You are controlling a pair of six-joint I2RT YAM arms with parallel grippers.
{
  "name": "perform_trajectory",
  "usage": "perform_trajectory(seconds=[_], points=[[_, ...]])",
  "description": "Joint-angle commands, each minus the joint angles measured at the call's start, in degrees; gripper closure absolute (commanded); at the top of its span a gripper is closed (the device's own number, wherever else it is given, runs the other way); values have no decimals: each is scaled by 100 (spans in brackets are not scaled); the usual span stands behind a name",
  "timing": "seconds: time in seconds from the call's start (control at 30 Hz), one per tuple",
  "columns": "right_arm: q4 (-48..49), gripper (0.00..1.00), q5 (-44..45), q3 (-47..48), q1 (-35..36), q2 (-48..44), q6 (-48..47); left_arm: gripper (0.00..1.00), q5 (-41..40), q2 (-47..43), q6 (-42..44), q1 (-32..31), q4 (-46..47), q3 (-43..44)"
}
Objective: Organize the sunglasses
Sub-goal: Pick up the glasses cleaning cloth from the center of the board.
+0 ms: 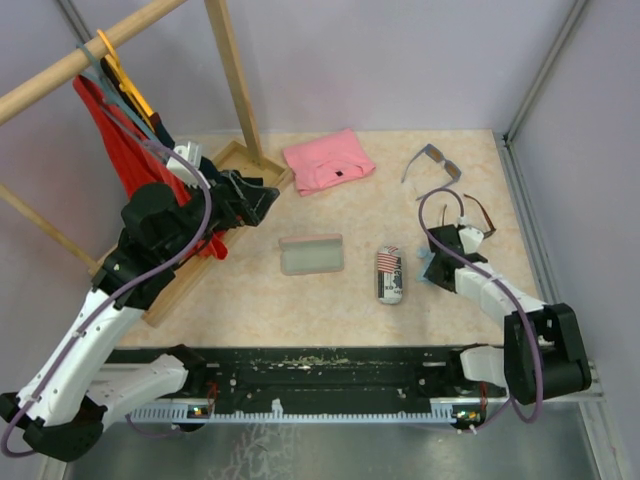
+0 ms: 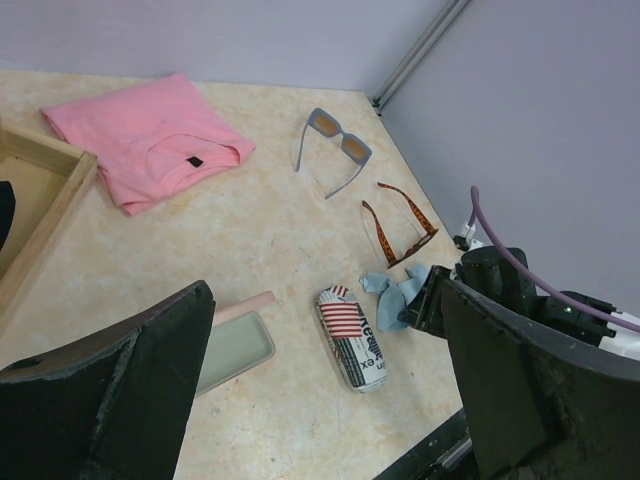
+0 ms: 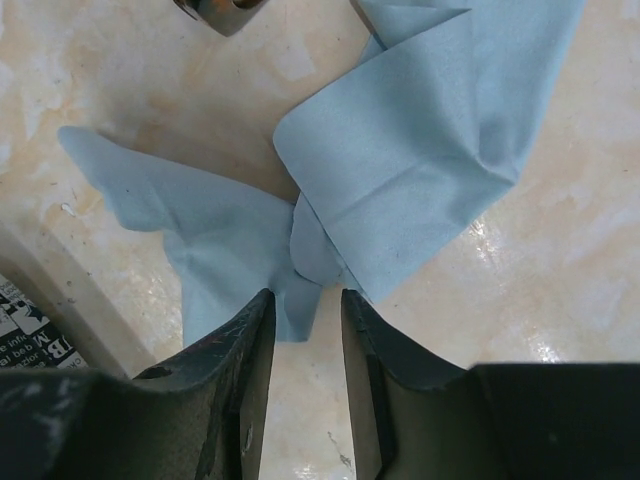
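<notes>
While my left end effector (image 2: pixel 322 287) hangs spread wide, my right end effector (image 3: pixel 305 295) straddles the blue cloth (image 3: pixel 420 150), fingers narrow; pinching or not, I cannot tell. At its one o'clock lie the brown sunglasses (image 2: pixel 382 232), at twelve the grey-blue sunglasses (image 2: pixel 355 147).

Table (image 1: pixel 250 300): sunglasses (image 1: pixel 432 162), cases (image 1: pixel 311 254), cloth (image 3: pixel 400 150), shirt (image 1: pixel 328 160).

A pink shirt (image 1: pixel 328 160) is lying far on the desk (image 1: pixel 300 310) — nearer, a pale oblong case (image 1: pixel 311 253) and a flag-patterned case (image 1: pixel 389 274) are sitting apart, with a light blue cloth (image 2: pixel 395 290) lying just right. Far left, a red garment (image 1: pixel 125 150) is hanging.
</notes>
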Motion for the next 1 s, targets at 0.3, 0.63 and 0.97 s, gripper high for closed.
perform_trajectory(seconds=[0.3,0.63,0.97], points=[[111,100,3,-46,-42,-449,64,0,-33,-108,17,16,282,-13],[-343,100,127,246,-46,-1884,-180,0,45,-64,52,16,321,27],[-182,100,-1770,920,-25,-2496,-1176,0,17,-255,78,16,431,9]])
